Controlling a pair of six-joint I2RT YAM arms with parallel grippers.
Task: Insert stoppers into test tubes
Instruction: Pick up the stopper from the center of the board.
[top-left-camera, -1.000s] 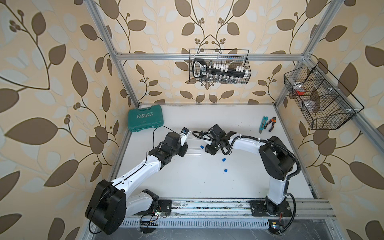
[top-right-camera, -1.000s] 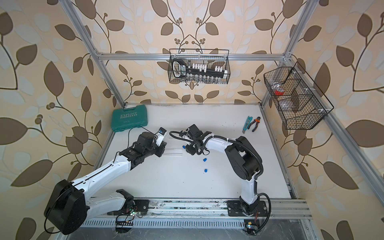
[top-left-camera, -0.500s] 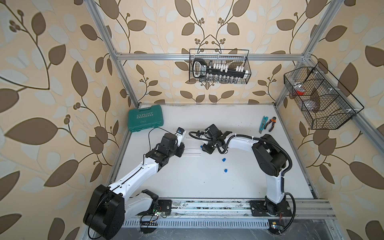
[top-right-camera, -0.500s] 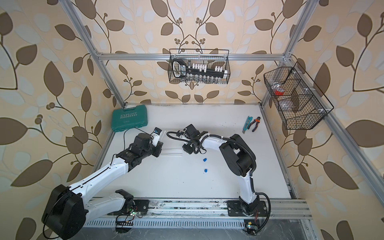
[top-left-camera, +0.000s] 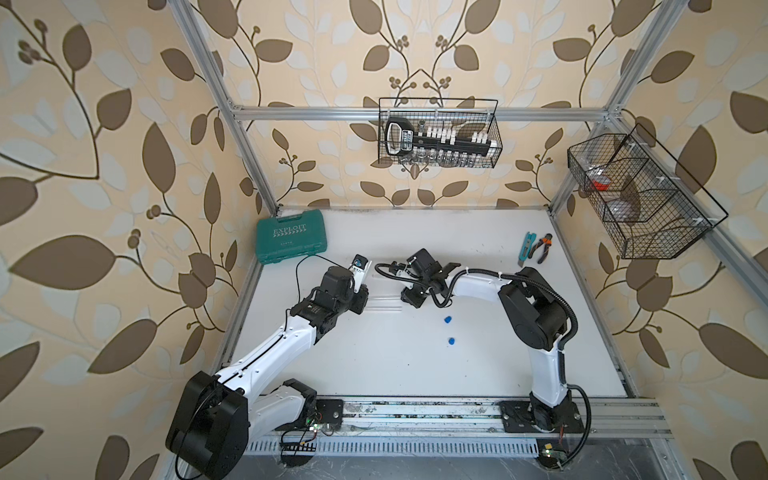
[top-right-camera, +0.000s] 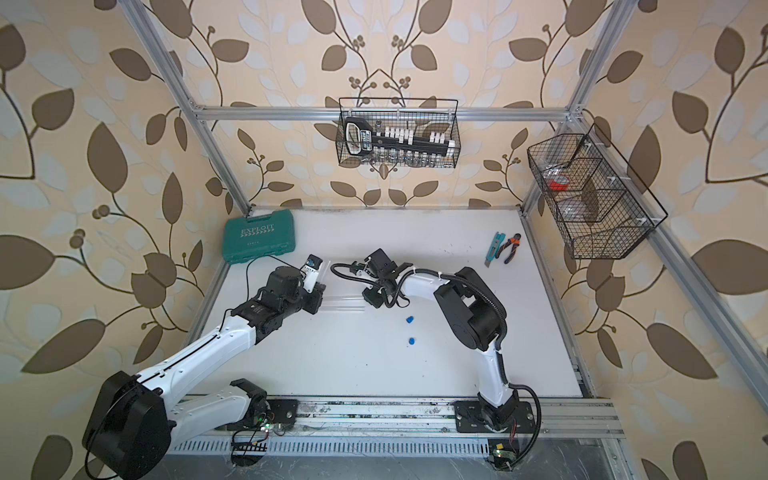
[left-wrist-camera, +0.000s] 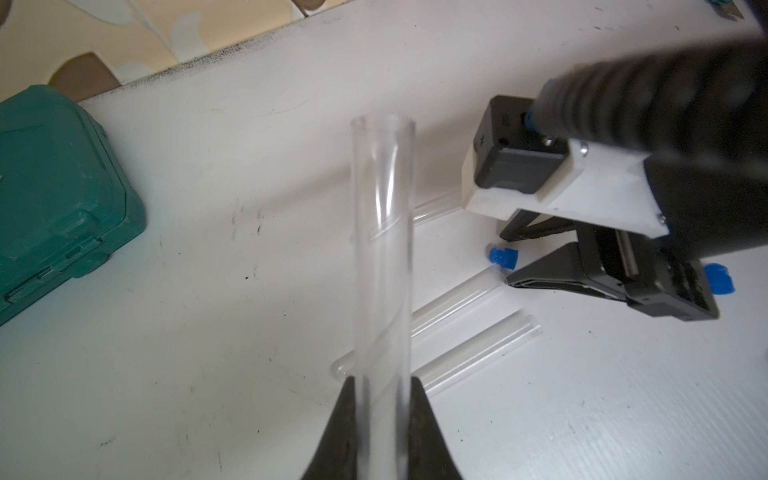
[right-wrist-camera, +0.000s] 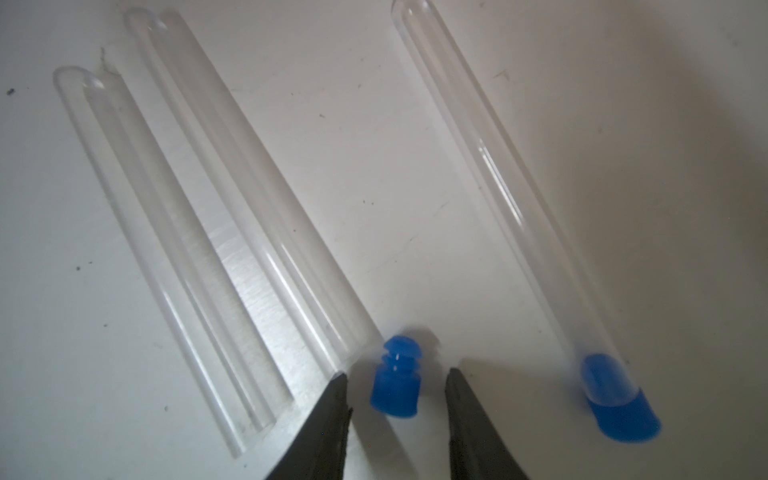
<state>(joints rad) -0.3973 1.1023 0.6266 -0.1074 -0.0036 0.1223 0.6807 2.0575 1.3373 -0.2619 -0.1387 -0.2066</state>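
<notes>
Small bright-blue ribbed stopper (right-wrist-camera: 395, 380) lies on white table (right-wrist-camera: 374, 145), between spread jaws of right gripper (right-wrist-camera: 397, 374), neither jaw touching it. Beside it: two bare clear tubes (right-wrist-camera: 187, 228), one blue-plugged tube (right-wrist-camera: 540, 208). Left gripper (left-wrist-camera: 382, 384) pinches open-mouthed clear tube (left-wrist-camera: 382, 249).

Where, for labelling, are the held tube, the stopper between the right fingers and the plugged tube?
held tube (left-wrist-camera: 382, 257), left wrist view, mid-length wall
stopper (right-wrist-camera: 395, 382), right wrist view, its body
plugged tube (right-wrist-camera: 507, 187), right wrist view, clear wall
</notes>
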